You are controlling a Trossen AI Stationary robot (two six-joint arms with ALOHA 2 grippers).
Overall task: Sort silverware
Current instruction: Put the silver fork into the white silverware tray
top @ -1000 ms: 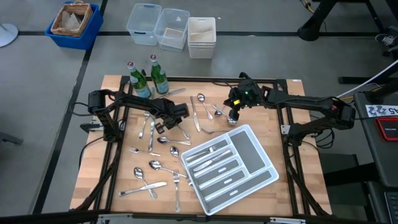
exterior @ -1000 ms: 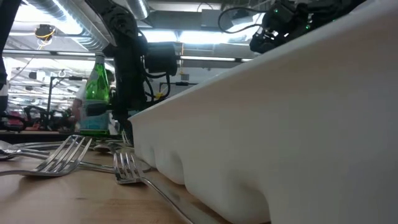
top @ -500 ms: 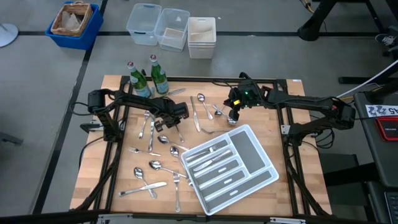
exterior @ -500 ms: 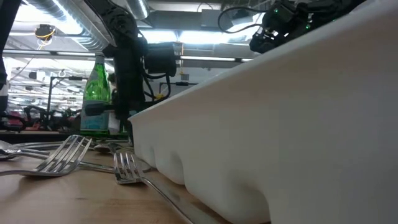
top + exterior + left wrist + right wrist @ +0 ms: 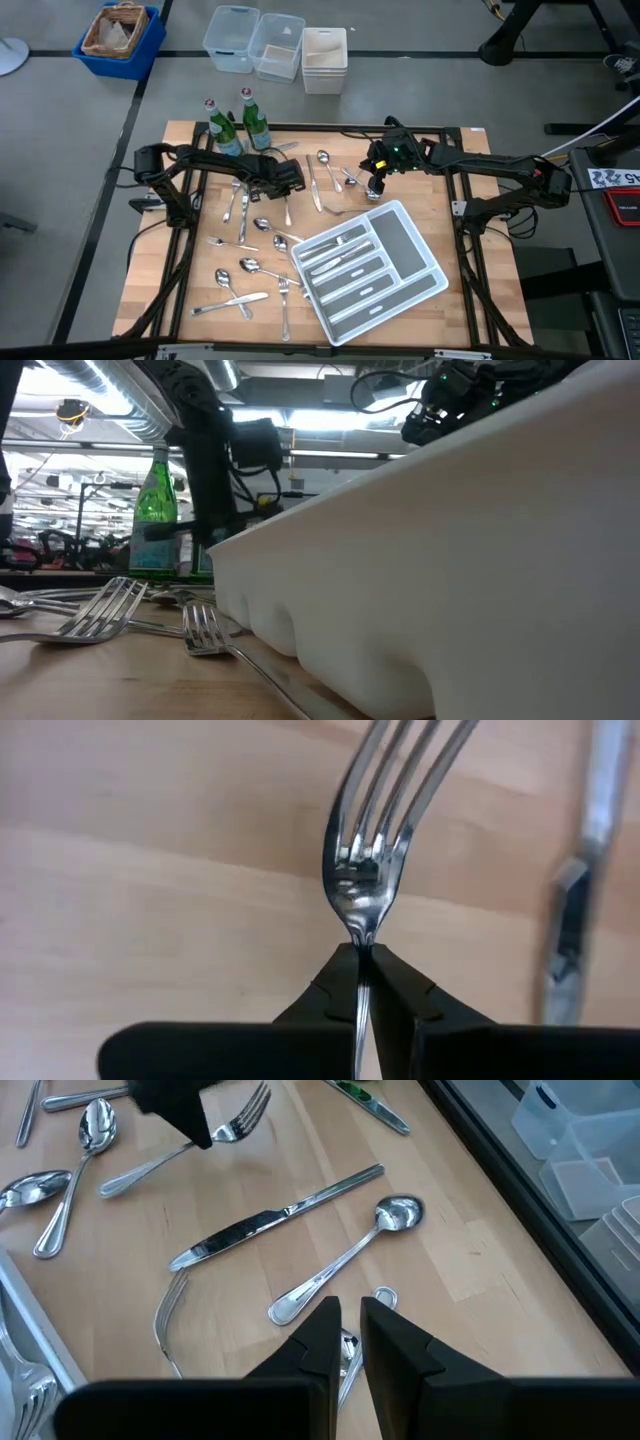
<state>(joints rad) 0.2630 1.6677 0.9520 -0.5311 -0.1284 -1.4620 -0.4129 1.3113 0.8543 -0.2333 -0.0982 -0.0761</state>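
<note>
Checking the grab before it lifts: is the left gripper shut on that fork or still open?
Shut on the fork: the left gripper has its fingers pinched together on the fork's neck.

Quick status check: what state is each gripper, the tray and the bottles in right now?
Left gripper: shut on a fork, above the table.
Right gripper: hanging over loose spoons, holding nothing visible.
Tray: flat on the table, some cutlery in its slots.
Green bottles: upright, capped.

The left gripper [image 5: 287, 185] hangs over scattered silverware [image 5: 243, 268] left of the white tray [image 5: 404, 243], near 2 green bottles [image 5: 238, 125].
</note>
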